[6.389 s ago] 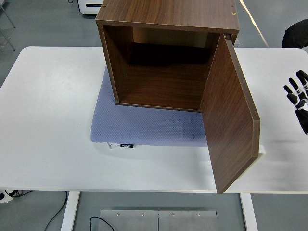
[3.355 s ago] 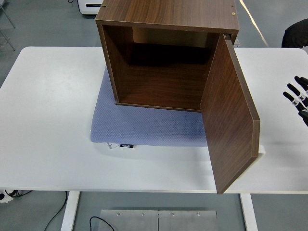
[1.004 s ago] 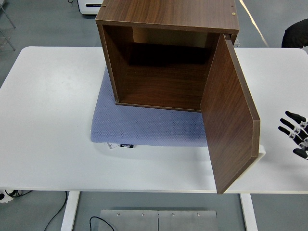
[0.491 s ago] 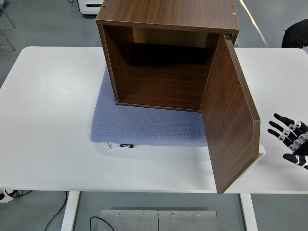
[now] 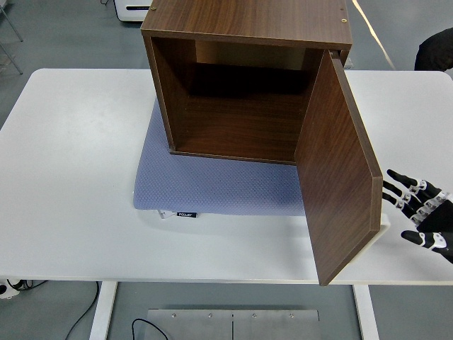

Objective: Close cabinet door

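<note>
Door [image 5: 338, 170] of cabinet [image 5: 244, 78] swung wide open on right-side hinges, above blue mat [image 5: 212, 185]. Right hand [image 5: 419, 212] just beside outer face, fingers spread, holding nothing, probably for pushing.

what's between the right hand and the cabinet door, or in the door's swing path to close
Nothing visible. The right hand, fingers spread, sits just right of the open door with only bare table between them. The cabinet opening is empty, so the door's swing looks clear.
</note>
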